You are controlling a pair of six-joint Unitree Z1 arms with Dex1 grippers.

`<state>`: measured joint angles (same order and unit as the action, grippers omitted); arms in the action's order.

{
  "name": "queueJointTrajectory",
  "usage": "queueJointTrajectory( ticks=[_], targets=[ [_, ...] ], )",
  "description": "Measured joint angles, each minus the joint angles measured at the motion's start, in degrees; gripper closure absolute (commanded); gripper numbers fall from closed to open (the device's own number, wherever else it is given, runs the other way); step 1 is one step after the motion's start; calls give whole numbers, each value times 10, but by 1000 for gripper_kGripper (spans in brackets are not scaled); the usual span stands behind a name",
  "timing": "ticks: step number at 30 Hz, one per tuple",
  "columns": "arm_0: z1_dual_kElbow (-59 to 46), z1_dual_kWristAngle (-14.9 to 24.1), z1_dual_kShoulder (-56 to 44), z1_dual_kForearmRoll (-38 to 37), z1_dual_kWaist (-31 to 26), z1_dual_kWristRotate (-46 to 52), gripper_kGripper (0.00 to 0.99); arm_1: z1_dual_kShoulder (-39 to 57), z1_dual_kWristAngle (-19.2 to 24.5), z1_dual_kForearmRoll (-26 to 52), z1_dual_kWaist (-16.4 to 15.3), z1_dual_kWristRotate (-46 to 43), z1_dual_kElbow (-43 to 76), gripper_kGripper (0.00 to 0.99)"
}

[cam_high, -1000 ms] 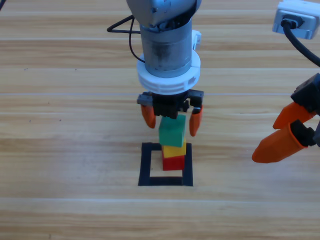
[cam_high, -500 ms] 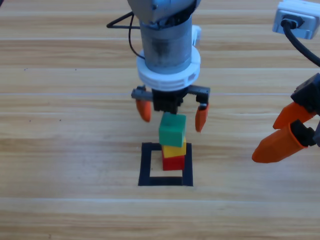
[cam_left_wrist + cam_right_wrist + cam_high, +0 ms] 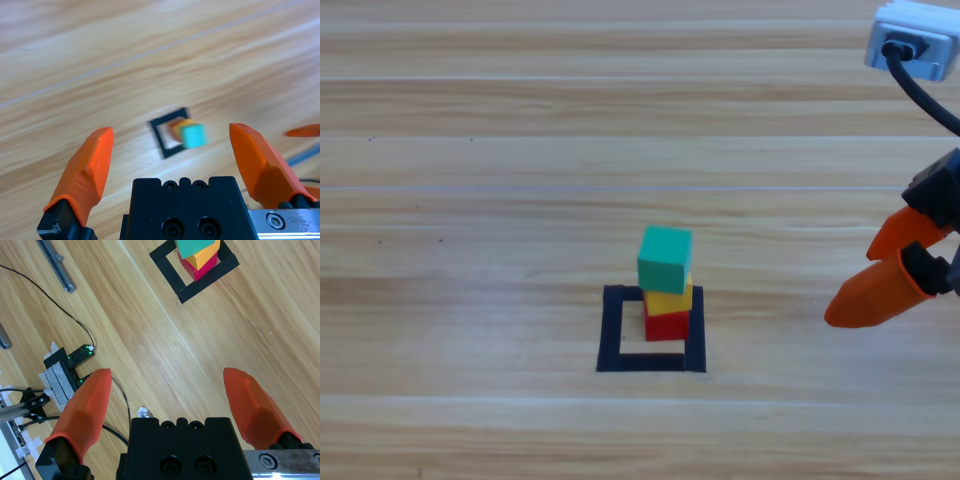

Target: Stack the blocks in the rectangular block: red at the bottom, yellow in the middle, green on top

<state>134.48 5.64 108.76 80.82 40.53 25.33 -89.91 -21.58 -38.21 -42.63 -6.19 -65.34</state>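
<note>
Pale wooden table (image 3: 470,150); grey camera housing (image 3: 912,38) and black cable (image 3: 925,95) top right.

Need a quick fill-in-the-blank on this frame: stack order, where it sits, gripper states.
1. The cube on top of the stack is the ____ one, above the yellow cube.
2. The red cube at the bottom sits inside the black ____ rectangle.
3. The left gripper, jaws ____, holds nothing.
4. The right gripper waits at the picture's ____ edge in the high view.

Missing words: green; tape; open; right
</note>
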Motion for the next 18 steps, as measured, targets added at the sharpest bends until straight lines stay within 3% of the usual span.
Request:
queueJointTrajectory(
  ticks=[4, 8, 10, 14, 18],
  targets=[
    [-153, 92, -104, -38, -33, -19, 0, 0, 0, 0, 0, 0, 0, 0],
    [-485, 111, -237, -291, -39, -74, 0, 0, 0, 0, 0, 0, 2, 0],
    [-625, 112, -310, -374, -39, -95, 0, 0, 0, 0, 0, 0, 3, 0],
    [-688, 149, -392, -433, -39, -119, 0, 0, 0, 0, 0, 0, 6, 0],
    [-730, 152, -411, -471, -39, -127, 0, 1, 0, 0, 0, 0, 7, 0]
  ],
)
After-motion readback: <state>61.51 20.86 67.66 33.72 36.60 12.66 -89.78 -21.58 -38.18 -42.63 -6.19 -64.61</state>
